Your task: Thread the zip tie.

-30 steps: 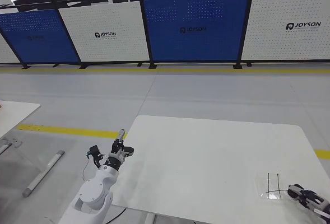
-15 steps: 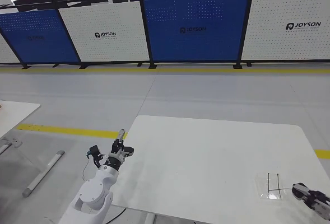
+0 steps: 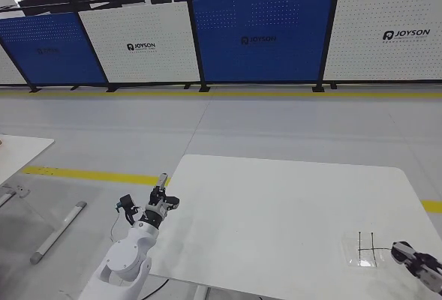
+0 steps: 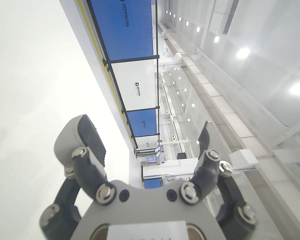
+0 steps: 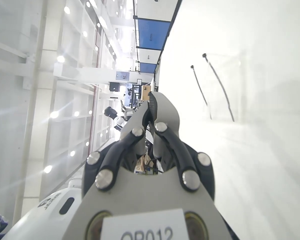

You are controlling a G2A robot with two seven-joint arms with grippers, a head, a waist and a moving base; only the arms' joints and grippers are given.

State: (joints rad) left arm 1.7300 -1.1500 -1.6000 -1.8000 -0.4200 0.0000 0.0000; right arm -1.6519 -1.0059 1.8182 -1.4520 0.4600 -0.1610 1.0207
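Threading has not begun, as far as can be judged: no tie forms a loop, and no tail sits in a head.

The left gripper is at the tabletop edge, well apart from the clear sheet, which serves as the landmark here. Its fingers are spread wide with nothing between them, and it points out across the tabletop towards the hall beyond.

On the clear sheet lie the loose zip ties, two side by side, straight, with their small heads at the end away from the robot. A third zip tie crosses them and runs off the sheet's edge to the right gripper, just beside the sheet.

The right gripper's fingers are pressed together. I judge that they pinch the third zip tie by one end, though the right wrist view does not show the contact. The arm is raised and roughly parallel to the tabletop, aimed at the sheet.

What is left is nearly everything: get the other end held, bring the tail to the head, and push it through.
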